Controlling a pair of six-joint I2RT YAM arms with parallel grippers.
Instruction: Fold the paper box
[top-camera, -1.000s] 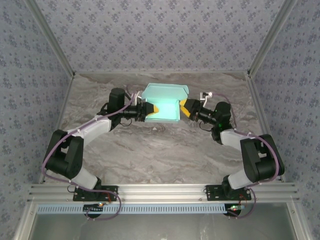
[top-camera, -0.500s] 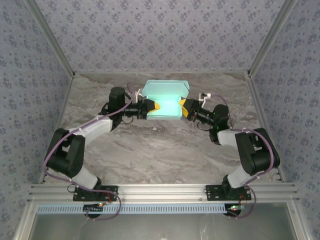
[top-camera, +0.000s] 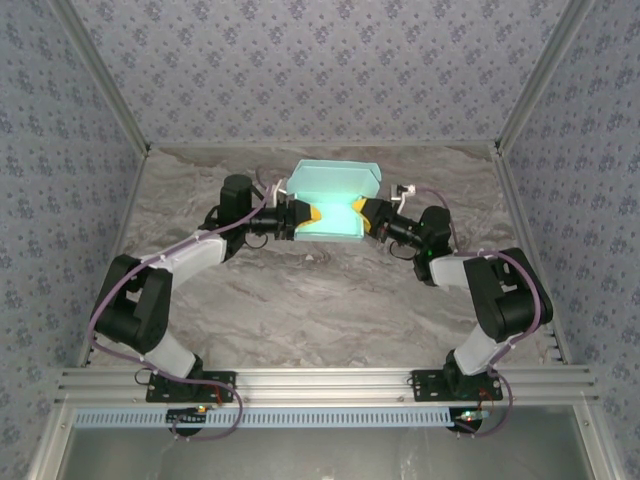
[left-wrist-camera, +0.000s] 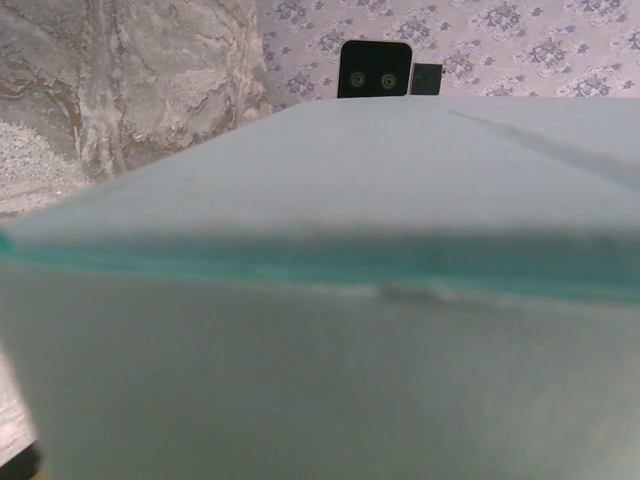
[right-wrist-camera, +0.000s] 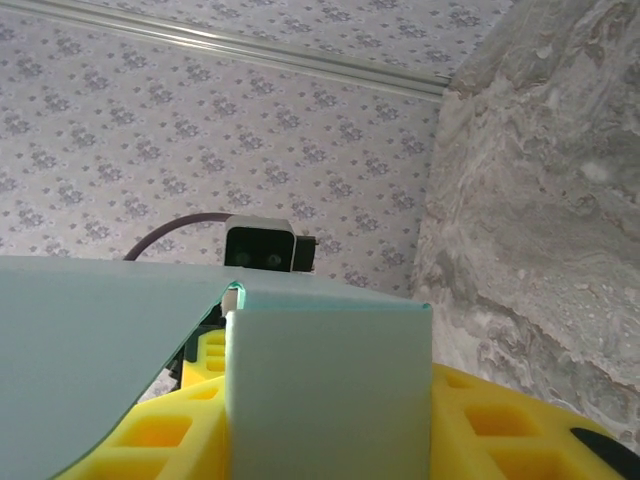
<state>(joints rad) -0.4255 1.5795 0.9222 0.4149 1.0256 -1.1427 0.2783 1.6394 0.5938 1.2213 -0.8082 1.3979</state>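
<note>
The paper box (top-camera: 332, 195) is a pale aqua card shape held up off the table at the far middle, with a flap standing along its back. My left gripper (top-camera: 306, 216) meets its left side, yellow tip against the card, shut on that edge. In the left wrist view the paper box (left-wrist-camera: 400, 200) hides my own fingers. My right gripper (top-camera: 360, 212) is at the right side. In the right wrist view a side flap of the paper box (right-wrist-camera: 330, 380) stands between the yellow fingers (right-wrist-camera: 500, 430), which press it from both sides.
The grey marble table (top-camera: 320, 300) is walled by patterned panels on three sides. An aluminium rail (top-camera: 320, 380) runs along the near edge by the arm bases. Each wrist view shows the other wrist's black camera (left-wrist-camera: 375, 68) (right-wrist-camera: 260, 245) beyond the card.
My right gripper has moved left onto the box's right side and narrowed its jaws onto the flap, its elbow swinging inward. The left arm has stayed put.
</note>
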